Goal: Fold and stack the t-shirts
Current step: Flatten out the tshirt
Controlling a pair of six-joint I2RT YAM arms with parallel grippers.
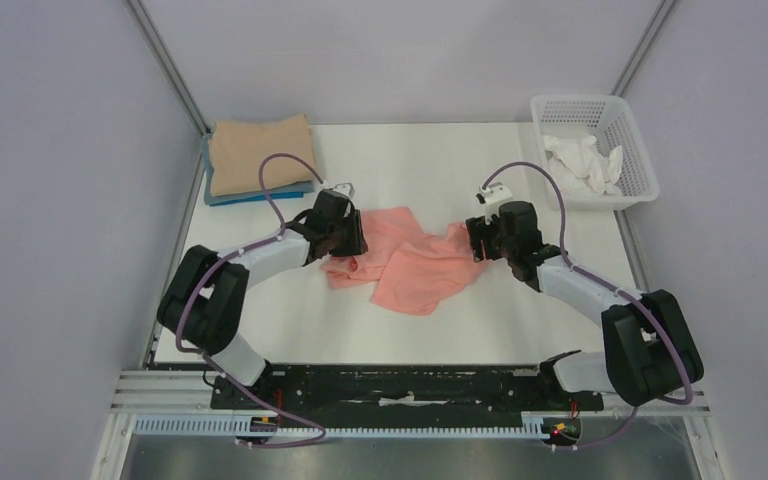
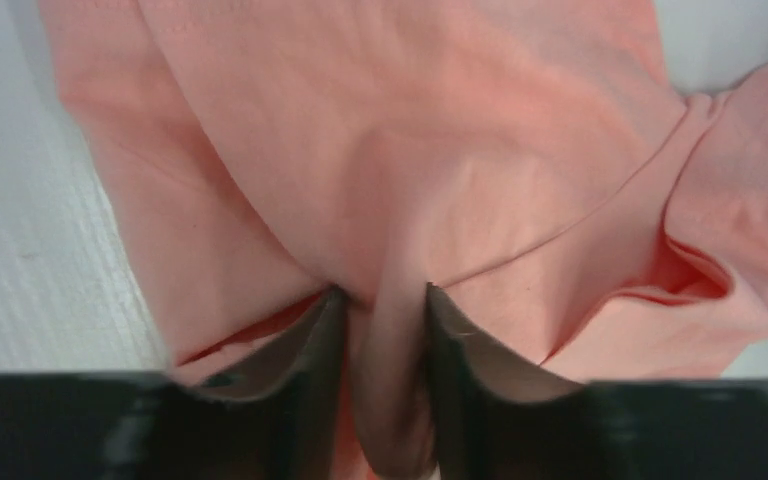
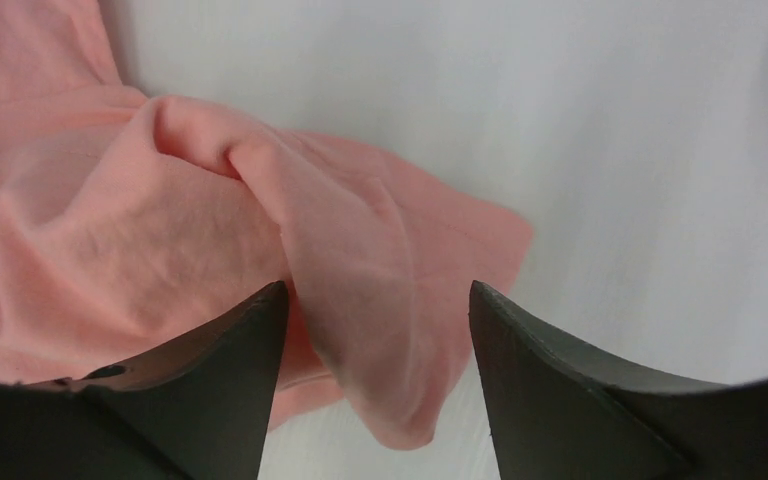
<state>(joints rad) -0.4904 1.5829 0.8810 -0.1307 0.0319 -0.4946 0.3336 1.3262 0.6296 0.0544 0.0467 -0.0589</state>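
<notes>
1. Table [image 1: 390, 330]: white top, carries everything.
2. Pink shirt [image 1: 415, 265]: crumpled and unfolded at the table's middle, between the two arms. Not flat yet, so folding is not begun, I judge.
3. Tan shirt [image 1: 260, 152]: folded, on top of a folded blue shirt [image 1: 235, 197], far-left of the pink shirt, well apart from it.
4. Basket [image 1: 632, 180]: far-right of the pink shirt, white cloth [image 1: 585, 160] inside.
5. Left gripper [image 2: 382, 290]: at the pink shirt's left edge, jaws narrow, pinching a raised fold of it.
6. Right gripper [image 3: 378, 284]: at the pink shirt's right edge, jaws wide, straddling a bunched ridge, nothing held.
7. Risks:
   - The right may clamp several bunched layers, so the shirt won't spread.
   - If the left pulls before the right grips, the shirt just drags.
   - The left's thin pinch may slip.
</notes>
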